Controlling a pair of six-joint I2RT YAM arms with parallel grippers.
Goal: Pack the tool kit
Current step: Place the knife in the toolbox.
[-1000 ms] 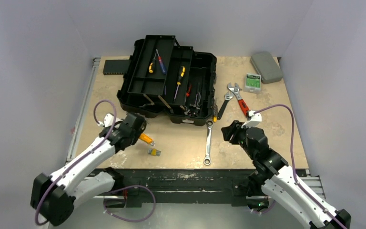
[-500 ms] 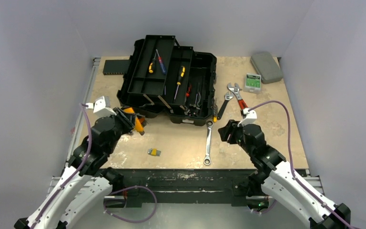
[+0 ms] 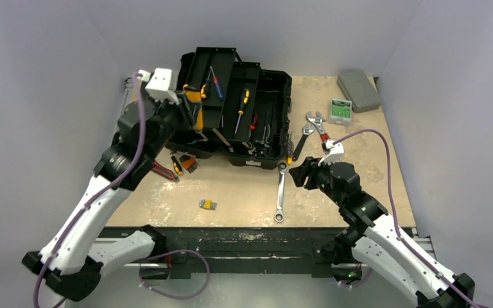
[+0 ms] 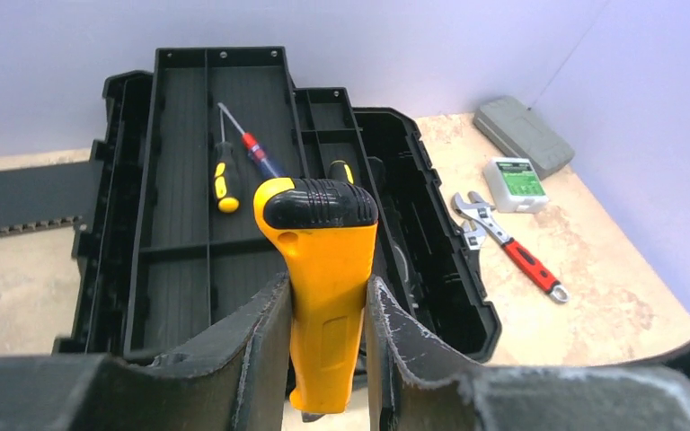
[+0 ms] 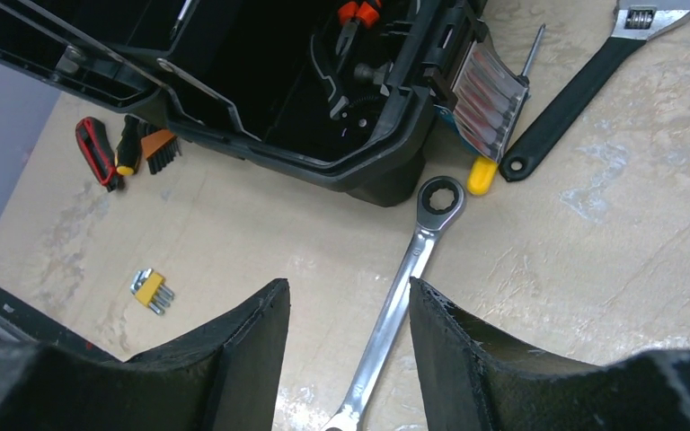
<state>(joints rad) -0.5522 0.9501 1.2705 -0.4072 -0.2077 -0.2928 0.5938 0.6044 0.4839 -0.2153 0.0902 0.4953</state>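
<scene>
The black toolbox (image 3: 287,109) stands open at the back of the table, its trays folded out to the left and holding screwdrivers (image 3: 215,83). My left gripper (image 3: 189,102) is raised over the left tray (image 4: 180,180) and shut on a yellow tool with a black cap (image 4: 323,269), which stands upright between the fingers. My right gripper (image 5: 349,296) hangs part open well above the table. Below its gap lies a silver ratchet wrench (image 5: 413,260), untouched. In the top view this wrench (image 3: 280,192) lies in front of the toolbox.
A red-handled adjustable wrench (image 3: 324,138) and a black wrench (image 3: 300,142) lie right of the toolbox. A yellow hex key set (image 3: 208,205), red pliers (image 3: 162,170) and small tools (image 3: 186,163) lie front left. A grey case (image 3: 358,90) and green-labelled box (image 3: 340,111) sit back right.
My left arm has lifted the yellow tool off the table and carried it back over the toolbox's left tray. My right gripper has edged toward the ratchet wrench and opened a little wider.
</scene>
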